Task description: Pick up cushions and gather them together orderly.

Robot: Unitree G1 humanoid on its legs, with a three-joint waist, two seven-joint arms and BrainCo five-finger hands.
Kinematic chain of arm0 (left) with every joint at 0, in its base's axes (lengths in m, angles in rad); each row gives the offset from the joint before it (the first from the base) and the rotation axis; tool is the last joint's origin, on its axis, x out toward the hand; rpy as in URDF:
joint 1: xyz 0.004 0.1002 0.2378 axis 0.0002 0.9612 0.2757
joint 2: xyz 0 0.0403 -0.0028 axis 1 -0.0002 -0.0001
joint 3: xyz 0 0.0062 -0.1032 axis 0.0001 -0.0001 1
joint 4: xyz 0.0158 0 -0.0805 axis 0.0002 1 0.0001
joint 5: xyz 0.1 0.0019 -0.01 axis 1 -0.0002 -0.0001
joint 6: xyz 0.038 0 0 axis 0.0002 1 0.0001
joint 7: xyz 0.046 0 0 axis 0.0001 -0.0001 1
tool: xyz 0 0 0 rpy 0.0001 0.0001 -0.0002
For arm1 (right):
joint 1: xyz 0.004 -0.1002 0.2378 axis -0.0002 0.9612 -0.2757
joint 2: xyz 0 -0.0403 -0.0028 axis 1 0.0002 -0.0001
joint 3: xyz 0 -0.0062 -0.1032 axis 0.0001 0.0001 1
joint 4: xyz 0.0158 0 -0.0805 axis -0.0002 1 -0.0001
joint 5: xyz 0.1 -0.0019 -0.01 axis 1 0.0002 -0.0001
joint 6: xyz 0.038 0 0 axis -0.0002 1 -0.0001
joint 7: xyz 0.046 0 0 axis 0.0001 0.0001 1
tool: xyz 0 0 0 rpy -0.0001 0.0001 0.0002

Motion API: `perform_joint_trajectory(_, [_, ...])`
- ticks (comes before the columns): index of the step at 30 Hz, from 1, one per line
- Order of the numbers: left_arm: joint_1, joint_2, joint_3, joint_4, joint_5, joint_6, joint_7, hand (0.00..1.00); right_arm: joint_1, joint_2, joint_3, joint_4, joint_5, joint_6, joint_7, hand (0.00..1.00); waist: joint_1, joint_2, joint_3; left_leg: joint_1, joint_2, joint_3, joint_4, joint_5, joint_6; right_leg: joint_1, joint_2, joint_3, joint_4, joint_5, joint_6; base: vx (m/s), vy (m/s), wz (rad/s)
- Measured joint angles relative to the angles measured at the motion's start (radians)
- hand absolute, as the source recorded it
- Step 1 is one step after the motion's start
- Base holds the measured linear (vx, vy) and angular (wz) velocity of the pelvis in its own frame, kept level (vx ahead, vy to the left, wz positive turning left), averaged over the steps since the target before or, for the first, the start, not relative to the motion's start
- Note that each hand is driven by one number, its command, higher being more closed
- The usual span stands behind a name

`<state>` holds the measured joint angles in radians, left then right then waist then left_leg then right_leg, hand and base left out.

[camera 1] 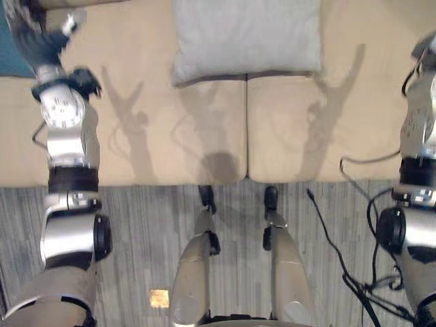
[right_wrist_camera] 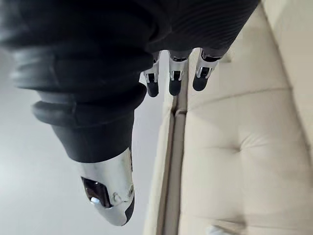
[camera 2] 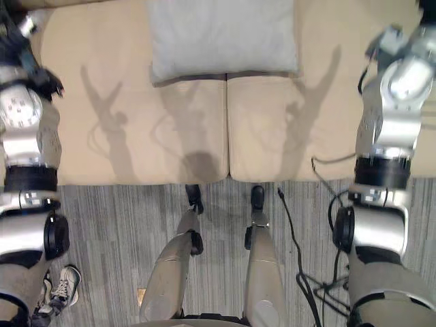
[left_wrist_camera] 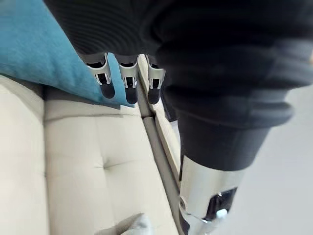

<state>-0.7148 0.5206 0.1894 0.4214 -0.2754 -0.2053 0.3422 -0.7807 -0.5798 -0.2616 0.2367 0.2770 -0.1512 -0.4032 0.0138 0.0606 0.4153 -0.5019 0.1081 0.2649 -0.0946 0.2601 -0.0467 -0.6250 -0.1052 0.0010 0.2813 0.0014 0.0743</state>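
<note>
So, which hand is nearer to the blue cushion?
Left. The left hand hangs just beside the blue cushion; the right hand is far off, at the other side of the sofa.

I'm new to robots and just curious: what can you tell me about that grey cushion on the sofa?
The grey cushion is a plump pillow of plain pale grey fabric. It rests at the back of the beige sofa, straddling the seam between two seat pads. Only the sofa touches it.

Left hand [left_wrist_camera: 128,81] straight-fingered, right hand [right_wrist_camera: 175,76] likewise
</note>
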Motion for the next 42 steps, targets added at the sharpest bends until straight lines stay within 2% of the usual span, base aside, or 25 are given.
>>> perform_joint_trajectory(2, [0.209, -0.116, -0.013, -0.076, 0.003, 0.0, -0.03, 0.0, 0.216, 0.084, -0.017, -0.086, -0.002, -0.001, 0.036, 0.0, -0.003, -0.002, -0.005, 0.046, -0.002, 0.002, 0.0, -0.018, 0.016, 0.041, -0.001, -0.001, 0.01, -0.02, 0.001, 0.05, -0.087, 0.03])
perform_joint_trajectory(4, [0.353, -0.199, -0.051, -0.109, 0.019, 0.0, -0.067, 0.0, 0.364, 0.163, -0.013, -0.128, -0.013, -0.004, 0.079, 0.0, -0.002, -0.005, -0.012, 0.075, -0.003, 0.005, 0.0, -0.03, 0.014, 0.067, -0.002, 0.001, 0.016, -0.034, 0.001, 0.07, -0.074, 0.0])
perform_joint_trajectory(5, [0.468, -0.268, -0.089, -0.115, 0.041, 0.002, -0.103, 0.0, 0.49, 0.239, -0.001, -0.14, -0.024, -0.005, 0.114, 0.0, 0.001, -0.006, -0.032, 0.097, -0.003, 0.007, 0.0, -0.039, 0.013, 0.087, -0.002, 0.001, 0.016, -0.045, 0.0, 0.1, -0.072, -0.01])
perform_joint_trajectory(9, [0.769, -0.378, -0.147, -0.112, 0.1, 0.008, -0.195, 0.0, 0.807, 0.396, 0.055, -0.105, -0.142, 0.0, 0.22, 0.0, 0.0, -0.01, -0.106, 0.181, -0.007, 0.01, 0.001, -0.071, 0.002, 0.17, 0.004, 0.001, 0.01, -0.078, 0.001, 0.13, -0.067, -0.03])
perform_joint_trajectory(11, [0.837, -0.391, -0.143, -0.083, 0.124, 0.011, -0.221, 0.0, 0.883, 0.42, 0.059, -0.032, -0.212, 0.002, 0.247, 0.0, 0.0, -0.01, -0.143, 0.214, -0.007, 0.008, 0.002, -0.078, -0.001, 0.212, 0.005, -0.004, -0.001, -0.086, 0.0, 0.1, -0.041, -0.01])
perform_joint_trajectory(13, [0.892, -0.401, -0.117, 0.016, 0.139, 0.013, -0.243, 0.0, 0.969, 0.433, 0.057, 0.095, -0.295, 0.005, 0.273, 0.0, 0.0, -0.016, -0.204, 0.256, -0.004, 0.007, 0.015, -0.1, -0.002, 0.267, 0.007, -0.01, -0.024, -0.091, 0.0, 0.11, -0.031, -0.01])
perform_joint_trajectory(16, [0.918, -0.41, -0.08, 0.15, 0.173, 0.029, -0.257, 0.0, 1.021, 0.447, 0.046, 0.212, -0.327, 0.006, 0.284, 0.0, -0.004, -0.025, -0.247, 0.312, -0.005, 0.008, 0.017, -0.119, -0.003, 0.335, 0.006, -0.011, -0.056, -0.092, 0.002, 0.09, -0.011, -0.06])
perform_joint_trajectory(20, [0.934, -0.417, -0.039, 0.316, 0.232, 0.046, -0.279, 0.0, 1.041, 0.455, 0.024, 0.416, -0.327, 0.011, 0.322, 0.0, -0.005, -0.054, -0.297, 0.396, -0.009, 0.008, 0.001, -0.132, -0.007, 0.431, 0.004, -0.017, -0.099, -0.093, 0.004, 0.04, 0.009, 0.01])
perform_joint_trajectory(24, [0.932, -0.413, -0.024, 0.384, 0.262, 0.052, -0.288, 0.0, 1.037, 0.454, 0.023, 0.505, -0.329, 0.036, 0.343, 0.0, -0.007, -0.073, -0.323, 0.433, -0.014, 0.01, 0.0, -0.138, -0.005, 0.466, -0.002, -0.016, -0.112, -0.092, 0.007, 0.0, 0.014, 0.0])
perform_joint_trajectory(28, [0.909, -0.394, -0.028, 0.395, 0.27, 0.056, -0.294, 0.0, 0.972, 0.454, 0.027, 0.524, -0.364, 0.051, 0.342, 0.0, -0.002, -0.08, -0.305, 0.437, -0.012, 0.072, 0.007, -0.143, 0.002, 0.446, 0.006, 0.047, -0.132, -0.046, 0.019, -0.05, 0.019, -0.44])
perform_joint_trajectory(31, [0.854, -0.35, -0.029, 0.35, 0.269, 0.056, -0.292, 0.0, 0.935, 0.457, 0.042, 0.489, -0.365, 0.052, 0.342, 0.0, -0.003, -0.097, -0.284, 0.32, 0.021, 0.1, 0.154, -0.18, 0.023, 0.382, 0.015, 0.078, -0.128, 0.022, 0.038, -0.1, -0.014, -0.38])
perform_joint_trajectory(32, [0.844, -0.349, -0.023, 0.309, 0.269, 0.054, -0.287, 0.0, 0.93, 0.456, 0.043, 0.469, -0.365, 0.052, 0.341, 0.0, 0.007, -0.084, -0.274, 0.284, 0.07, 0.104, 0.2, -0.198, 0.039, 0.366, 0.033, 0.081, -0.12, 0.051, 0.052, -0.16, -0.025, -0.22])
perform_joint_trajectory(33, [0.826, -0.341, -0.027, 0.273, 0.266, 0.043, -0.28, 0.0, 0.925, 0.46, 0.053, 0.431, -0.363, 0.051, 0.34, 0.0, 0.001, -0.081, -0.249, 0.267, 0.098, 0.092, 0.246, -0.209, 0.044, 0.302, 0.027, 0.02, 0.172, -0.068, -0.026, -0.12, -0.013, -0.05])
perform_joint_trajectory(34, [0.82, -0.338, -0.032, 0.273, 0.266, 0.043, -0.277, 0.0, 0.934, 0.46, 0.057, 0.424, -0.363, 0.051, 0.34, 0.0, 0.001, -0.073, -0.242, 0.267, 0.1, 0.082, 0.258, -0.216, 0.05, 0.297, 0.017, 0.012, 0.281, -0.111, -0.019, -0.15, -0.088, 0.28])
perform_joint_trajectory(35, [0.819, -0.339, -0.033, 0.263, 0.262, 0.044, -0.275, 0.0, 0.949, 0.459, 0.077, 0.424, -0.362, 0.05, 0.34, 0.0, 0.002, -0.09, -0.25, 0.264, 0.1, 0.061, 0.279, -0.217, 0.051, 0.314, -0.008, 0.013, 0.475, -0.176, 0.011, -0.1, -0.124, 0.31])
perform_joint_trajectory(37, [0.821, -0.339, -0.034, 0.249, 0.251, 0.043, -0.275, 0.0, 0.957, 0.459, 0.108, 0.423, -0.362, 0.049, 0.34, 0.0, 0.009, -0.111, -0.262, 0.237, 0.101, 0.039, 0.303, -0.203, 0.035, 0.361, -0.033, 0.028, 0.579, -0.209, 0.047, -0.15, -0.21, 0.28])
perform_joint_trajectory(38, [0.821, -0.339, -0.034, 0.248, 0.248, 0.045, -0.273, 0.0, 0.955, 0.459, 0.117, 0.421, -0.364, 0.049, 0.34, 0.0, 0.01, -0.119, -0.266, 0.217, 0.102, 0.032, 0.316, -0.196, 0.027, 0.377, -0.038, 0.034, 0.58, -0.213, 0.05, -0.25, -0.338, 0.06])
perform_joint_trajectory(39, [0.807, -0.364, -0.031, 0.247, 0.248, 0.054, -0.265, 0.0, 0.931, 0.446, 0.116, 0.416, -0.366, 0.05, 0.338, 0.0, 0.038, -0.111, -0.259, 0.171, 0.133, 0.027, 0.332, -0.152, 0.0, 0.395, -0.003, 0.021, 0.486, -0.311, 0.065, -0.24, -0.287, -0.09])
perform_joint_trajectory(40, [0.808, -0.377, -0.034, 0.247, 0.247, 0.055, -0.266, 0.0, 0.929, 0.441, 0.115, 0.415, -0.365, 0.05, 0.337, 0.0, 0.046, -0.098, -0.26, 0.163, 0.145, 0.026, 0.324, -0.137, 0.003, 0.396, 0.01, 0.016, 0.461, -0.326, 0.052, -0.32, -0.337, -0.32])
perform_joint_trajectory(41, [0.817, -0.4, -0.051, 0.246, 0.244, 0.055, -0.264, 0.0, 0.927, 0.431, 0.114, 0.411, -0.361, 0.049, 0.327, 0.0, 0.062, -0.079, -0.263, 0.145, 0.165, 0.031, 0.297, -0.107, 0.008, 0.398, 0.033, -0.009, 0.398, -0.369, 0.028, -0.3, -0.268, -0.27])
perform_joint_trajectory(42, [0.823, -0.404, -0.08, 0.247, 0.225, 0.056, -0.263, 0.0, 0.915, 0.428, 0.116, 0.409, -0.359, 0.049, 0.315, 0.0, 0.055, -0.069, -0.261, 0.127, 0.172, 0.026, 0.255, -0.081, -0.021, 0.398, 0.044, -0.032, 0.347, -0.419, -0.003, -0.32, -0.272, -0.19])
